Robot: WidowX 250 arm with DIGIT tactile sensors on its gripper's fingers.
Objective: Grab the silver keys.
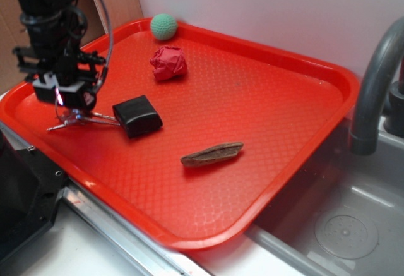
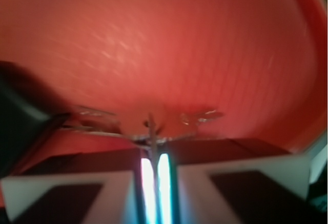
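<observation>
The silver keys (image 1: 77, 122) lie at the left side of the red tray (image 1: 252, 118), and a separate black block rests on the tray to their right. My gripper (image 1: 71, 105) stands directly over the keys, pointing down. In the blurred wrist view the gripper (image 2: 155, 149) has its jaws almost together with a thin metal piece of the silver keys (image 2: 151, 127) pinched between them. More key blades spread left and right of it. The black block (image 2: 18, 126) shows at the left edge.
A brown wood-like piece (image 1: 212, 153) lies near the tray's front middle. A crumpled red ball (image 1: 168, 62) and a green ball (image 1: 163, 26) sit at the back. A grey faucet (image 1: 372, 93) and sink (image 1: 341, 225) are to the right. The tray's raised rim (image 1: 19, 99) is close on the left.
</observation>
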